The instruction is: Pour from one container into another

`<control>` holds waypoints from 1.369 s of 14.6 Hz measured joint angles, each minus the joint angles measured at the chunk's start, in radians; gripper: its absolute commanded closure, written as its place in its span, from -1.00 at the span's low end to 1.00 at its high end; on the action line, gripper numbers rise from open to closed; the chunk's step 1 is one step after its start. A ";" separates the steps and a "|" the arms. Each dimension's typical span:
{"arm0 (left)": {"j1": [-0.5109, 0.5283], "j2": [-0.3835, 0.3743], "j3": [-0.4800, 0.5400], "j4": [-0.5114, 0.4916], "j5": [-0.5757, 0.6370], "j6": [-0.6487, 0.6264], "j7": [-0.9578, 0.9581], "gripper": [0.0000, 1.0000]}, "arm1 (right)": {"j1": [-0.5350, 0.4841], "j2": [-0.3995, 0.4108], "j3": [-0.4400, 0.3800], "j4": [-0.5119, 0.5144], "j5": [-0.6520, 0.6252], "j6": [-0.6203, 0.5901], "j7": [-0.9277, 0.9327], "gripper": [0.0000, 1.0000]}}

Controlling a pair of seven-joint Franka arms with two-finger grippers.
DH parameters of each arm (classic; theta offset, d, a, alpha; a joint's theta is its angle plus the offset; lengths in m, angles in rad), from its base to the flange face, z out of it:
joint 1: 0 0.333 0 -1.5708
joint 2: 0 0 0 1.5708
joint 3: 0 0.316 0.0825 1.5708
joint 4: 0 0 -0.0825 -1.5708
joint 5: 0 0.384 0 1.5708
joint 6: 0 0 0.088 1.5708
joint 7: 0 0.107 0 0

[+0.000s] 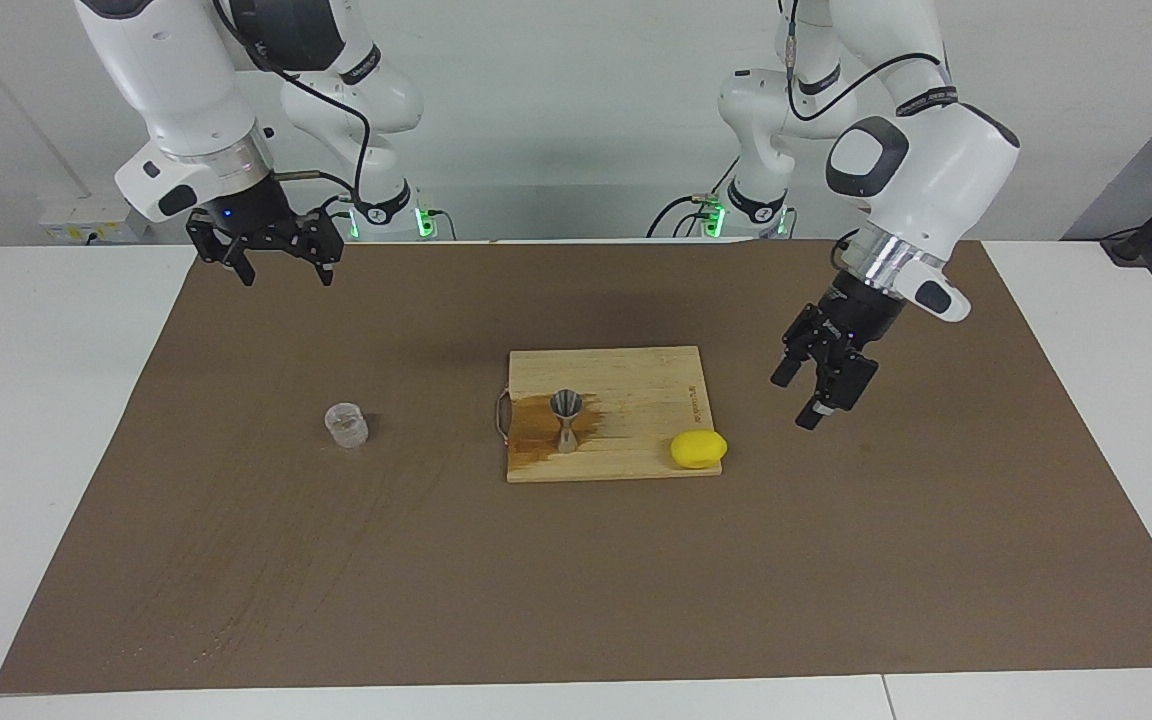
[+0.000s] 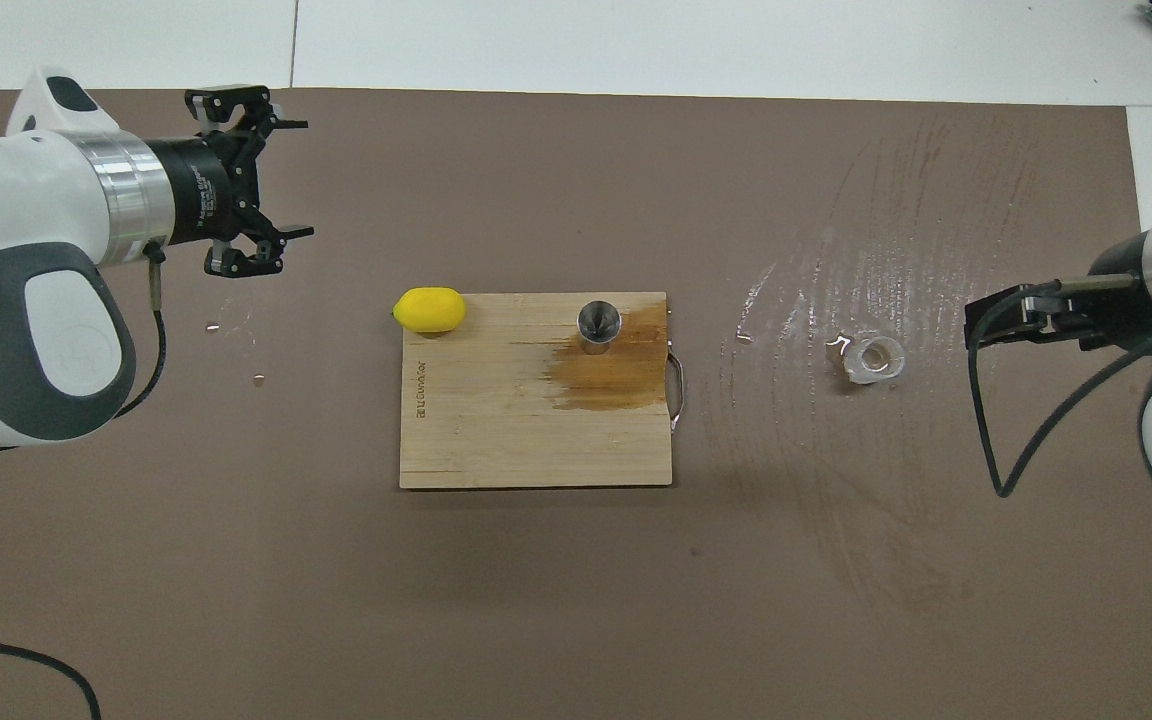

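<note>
Clear plastic cup (image 1: 346, 424) stands upright on the brown mat, mouth up, axis vertical, toward right arm's end of bench. Likely light, thin-walled, slick: grip mid-wall, gently. Metal jigger (image 1: 565, 419) upright on cutting board (image 1: 636, 380), stiff, top-heavy. Left gripper (image 1: 820, 380) & right gripper (image 1: 279, 257): fingers open, holding nothing.

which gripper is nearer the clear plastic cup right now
Right. The right gripper hangs open above the brown mat toward its own end of the table, where the clear plastic cup stands. The left gripper, jaws open, is over the mat past the cutting board and lemon.
</note>
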 measured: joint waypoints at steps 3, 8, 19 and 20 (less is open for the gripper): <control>0.042 0.000 0.000 0.030 0.225 0.012 0.003 -1.00 | 0.000 0.000 0.000 0.000 0.000 0.000 0.000 -0.99; 0.099 -0.005 0.001 0.053 0.390 -0.139 0.323 -1.00 | 0.000 0.000 0.000 0.000 0.000 0.000 0.000 -0.99; 0.136 -0.084 0.005 0.149 0.393 -0.724 1.288 -1.00 | 0.000 0.000 0.000 0.000 0.000 0.000 0.000 -0.99; 0.138 -0.089 0.005 0.163 0.393 -0.764 1.316 -1.00 | 0.000 0.000 0.000 0.000 0.000 0.000 0.000 -0.99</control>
